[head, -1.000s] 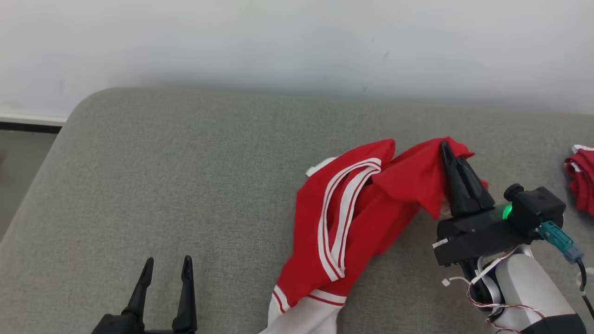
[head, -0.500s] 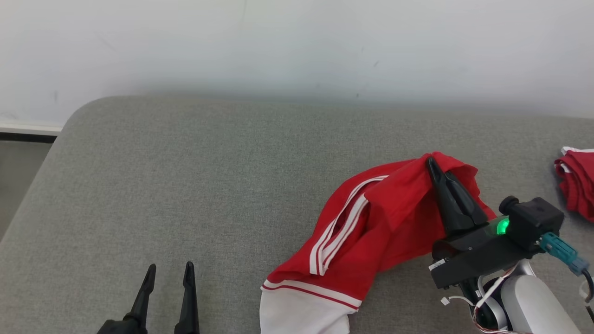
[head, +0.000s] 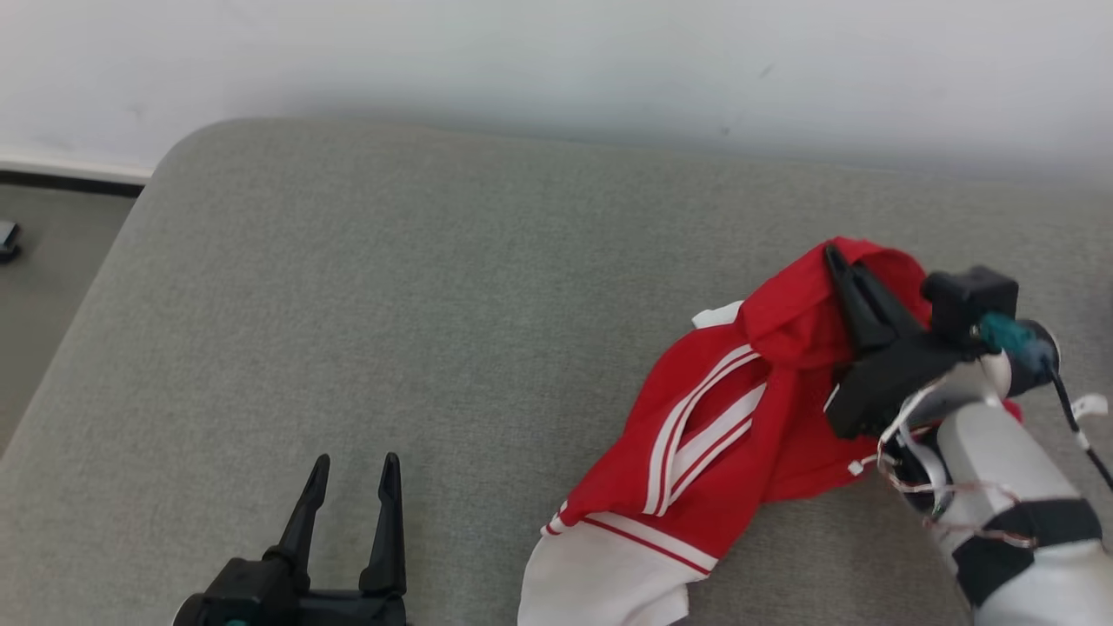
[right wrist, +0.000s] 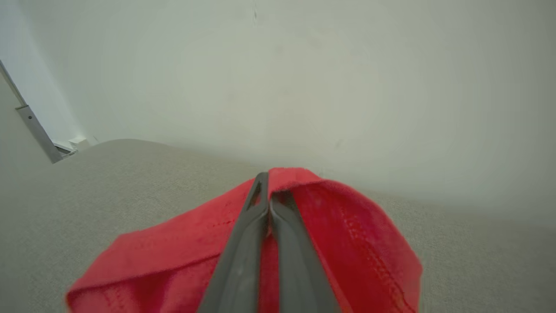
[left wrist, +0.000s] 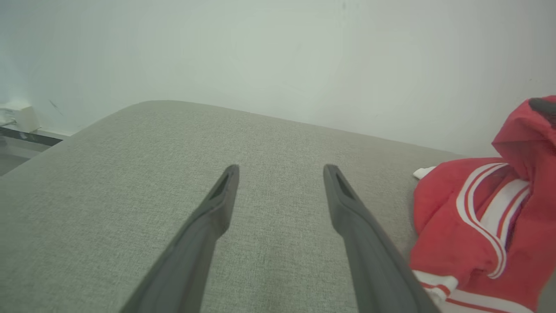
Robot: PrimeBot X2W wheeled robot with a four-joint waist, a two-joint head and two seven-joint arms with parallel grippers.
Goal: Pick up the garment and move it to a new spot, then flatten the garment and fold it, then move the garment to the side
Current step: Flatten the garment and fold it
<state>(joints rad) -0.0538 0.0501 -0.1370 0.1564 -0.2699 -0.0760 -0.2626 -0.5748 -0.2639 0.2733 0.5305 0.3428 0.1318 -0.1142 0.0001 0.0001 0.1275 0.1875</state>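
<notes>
I've got the right end effector [head: 833,254] on the right side of the head view, its two dark fingers pressed together and clamped on a red fold of the garment [head: 722,435]. Along the right wrist view, that fold wraps over both sides of the closed fingers, right up near their tips. The pinched part sits highest. From there the red cloth with its white stripes drapes down and to the left onto the grey padded surface [head: 348,304], and a white panel lies at the near end, close to the bottom edge of the head view. So the garment is at the right of the surface, partly raised and partly resting.

The left end effector [head: 356,461] is low on the left, with its fingers spread apart and nothing between them. It is over bare grey fabric, well apart from the garment, which in the left wrist view lies off to the right of its fingers. A pale wall [head: 556,52] runs behind the surface.
</notes>
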